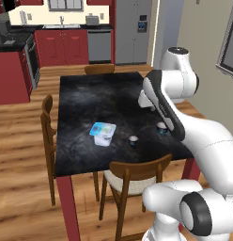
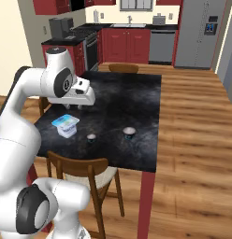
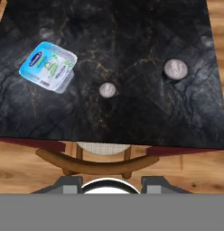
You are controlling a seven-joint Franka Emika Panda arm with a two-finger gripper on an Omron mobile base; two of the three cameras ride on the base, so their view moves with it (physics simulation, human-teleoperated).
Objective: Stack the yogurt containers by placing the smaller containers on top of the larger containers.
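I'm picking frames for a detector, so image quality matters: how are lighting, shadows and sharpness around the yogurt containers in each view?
Left base view: even lighting, tub sharp, cups small and soft, one partly behind the arm. Right base view: faint shadows, no glare on the table. Hand view: crispest, the tub's label is visible though unreadable, cup tops pale and slightly blurred.
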